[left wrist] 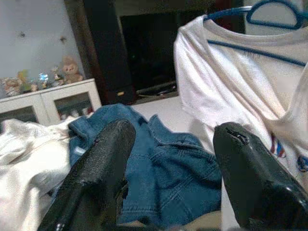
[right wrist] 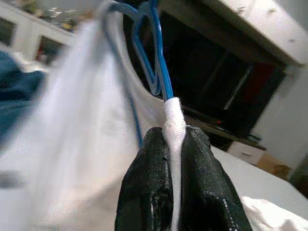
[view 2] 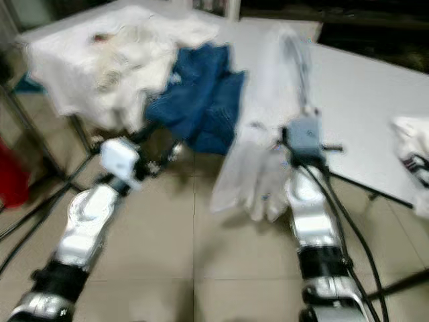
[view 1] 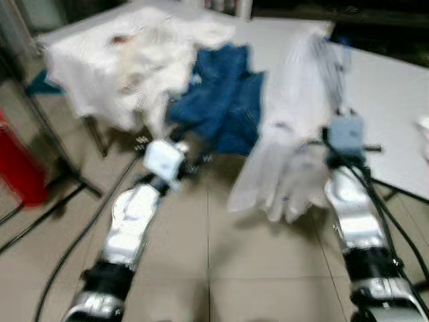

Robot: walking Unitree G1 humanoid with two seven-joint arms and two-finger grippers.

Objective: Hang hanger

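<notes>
A blue hanger [right wrist: 155, 57] carrying a white shirt [left wrist: 240, 91] is held upright, pinched at the hook's white-wrapped stem by the right gripper [right wrist: 174, 139].

- Ahead of both arms, a table [view 1: 389, 94] edge blocks the way, heaped with white cloth [view 1: 127, 60] and a blue denim garment [view 1: 224, 100].
- The white shirt [view 1: 288, 154] on its blue hanger [right wrist: 154, 57] drapes between the arms.
- Tiled floor [view 1: 208, 261] between the arms lies open.
- A red object [view 1: 17, 168] and black stand legs [view 1: 64, 168] crowd the left.
</notes>
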